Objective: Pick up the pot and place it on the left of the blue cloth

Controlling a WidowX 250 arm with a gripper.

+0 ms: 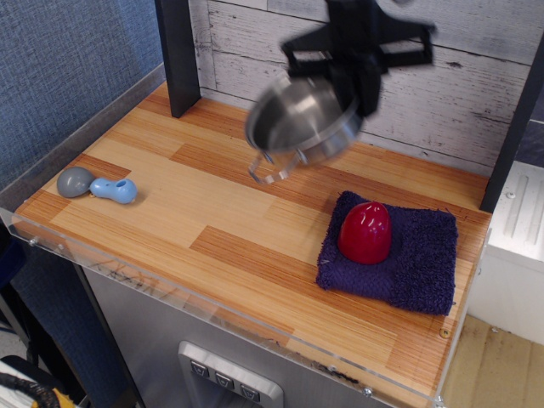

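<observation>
The shiny steel pot (299, 123) hangs tilted in the air over the back middle of the wooden table, a wire loop handle dangling at its lower left. My black gripper (353, 81) is shut on the pot's far right rim and is motion-blurred. The dark navy-blue cloth (399, 255) lies folded at the right front of the table, below and right of the pot, with a glossy red pepper toy (365, 231) standing on it.
A grey-and-light-blue scoop (96, 184) lies at the table's left edge. A black post (176, 51) stands at the back left against the white plank wall. A clear rim (170, 293) runs along the front edge.
</observation>
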